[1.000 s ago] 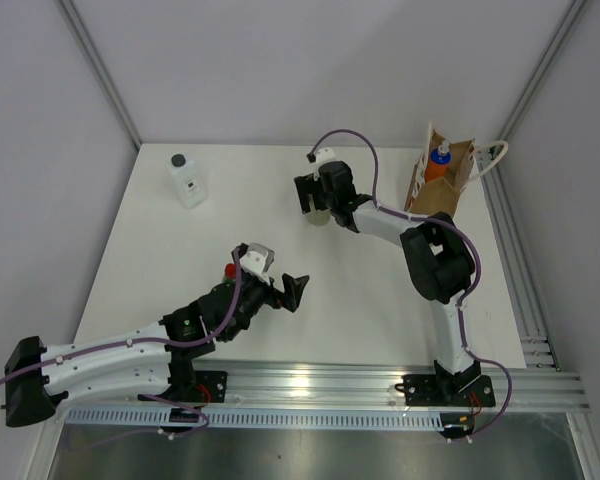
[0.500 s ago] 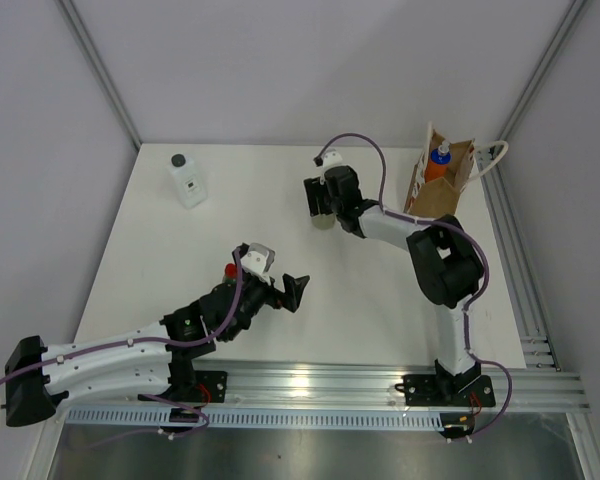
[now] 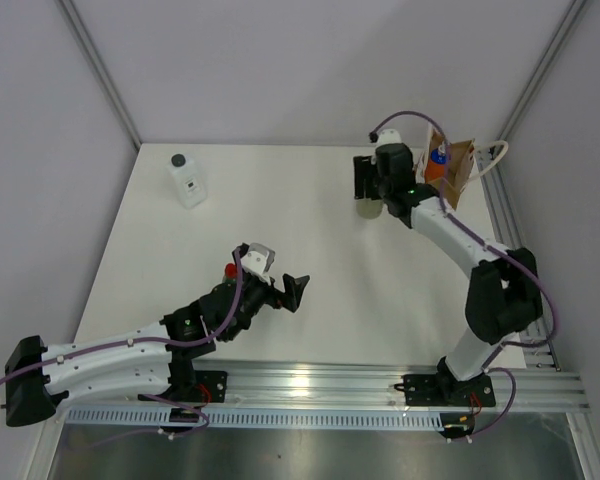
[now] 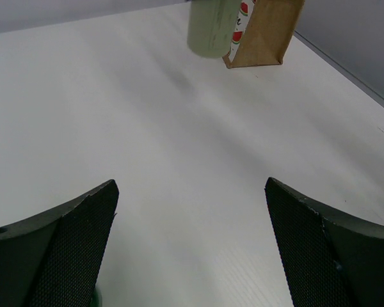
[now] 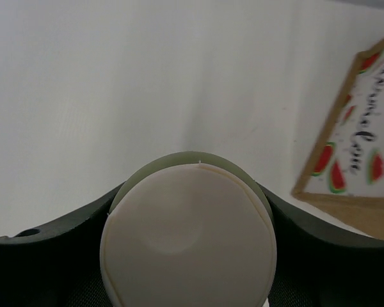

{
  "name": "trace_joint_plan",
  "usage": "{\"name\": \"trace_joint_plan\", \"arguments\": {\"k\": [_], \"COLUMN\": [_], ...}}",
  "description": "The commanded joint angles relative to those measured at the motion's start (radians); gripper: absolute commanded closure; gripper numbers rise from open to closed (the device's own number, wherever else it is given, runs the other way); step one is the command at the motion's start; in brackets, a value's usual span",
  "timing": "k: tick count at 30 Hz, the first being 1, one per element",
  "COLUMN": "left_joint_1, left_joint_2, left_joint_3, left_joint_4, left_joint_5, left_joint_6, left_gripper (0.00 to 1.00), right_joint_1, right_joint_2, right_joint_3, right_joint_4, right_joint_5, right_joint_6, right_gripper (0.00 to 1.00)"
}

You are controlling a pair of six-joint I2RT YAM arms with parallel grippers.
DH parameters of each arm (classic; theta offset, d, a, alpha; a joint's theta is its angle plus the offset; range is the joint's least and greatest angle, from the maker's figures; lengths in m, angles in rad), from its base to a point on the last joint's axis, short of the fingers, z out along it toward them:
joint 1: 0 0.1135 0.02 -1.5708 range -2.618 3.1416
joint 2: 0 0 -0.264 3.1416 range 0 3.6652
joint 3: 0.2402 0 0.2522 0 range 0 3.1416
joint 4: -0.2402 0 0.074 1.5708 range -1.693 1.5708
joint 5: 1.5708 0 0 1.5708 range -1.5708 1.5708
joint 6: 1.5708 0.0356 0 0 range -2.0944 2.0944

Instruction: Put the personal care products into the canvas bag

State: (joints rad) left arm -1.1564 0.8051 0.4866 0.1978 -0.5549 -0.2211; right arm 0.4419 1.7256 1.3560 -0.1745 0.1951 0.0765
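The right end effector (image 3: 368,195) is clenched on the olive-green bottle (image 3: 368,208), and it has carried the bottle toward the right since a second ago: then the pair sat near the middle of the far part of the tabletop (image 3: 280,220), half a second ago barely further on, and now they are just left of the canvas bag (image 3: 452,172), close to it but apart. The right arm has stretched out with the move, its elbow swung to the right edge of the tabletop. From the right wrist, the bottle's whitish cap (image 5: 187,233) fills the space between the dark fingers (image 5: 45,256), with the bag's watermelon-printed face (image 5: 361,160) at the right. From the left wrist, the olive-green bottle (image 4: 211,29) shows upright just in front of the bag (image 4: 265,35); whether its base is clear of the tabletop cannot be told. The rest is unchanged: the orange-red bottle (image 3: 437,163) with its blue cap stands inside the bag, the clear square bottle (image 3: 187,182) with black cap stands at the far left corner, and the left end effector (image 3: 290,290) stays high over the near middle of the tabletop, released, its jaws spread wide with nothing between them.
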Motion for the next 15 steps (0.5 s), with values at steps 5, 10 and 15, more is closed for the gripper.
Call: {"name": "trace_joint_plan", "arguments": {"k": [5, 10, 15], "left_joint_1": [-0.005, -0.005, -0.005], "left_joint_2": [-0.006, -0.024, -0.014], "left_joint_3": [0.040, 0.033, 0.038], "left_joint_4": [0.020, 0.020, 0.019], "left_joint_5": [-0.014, -0.011, -0.010], "left_joint_6": [0.008, 0.003, 0.003], "left_gripper": [0.01, 0.01, 0.01], "right_joint_1": [-0.205, -0.333, -0.390], "right_joint_2": [-0.299, -0.357, -0.330], "right_joint_3": [0.072, 0.081, 0.130], "right_joint_4": [-0.060, -0.030, 0.039], "right_joint_5": [0.015, 0.009, 0.111], "right_joint_6": [0.023, 0.080, 0.057], "right_gripper": [1.00, 1.00, 1.00]}}
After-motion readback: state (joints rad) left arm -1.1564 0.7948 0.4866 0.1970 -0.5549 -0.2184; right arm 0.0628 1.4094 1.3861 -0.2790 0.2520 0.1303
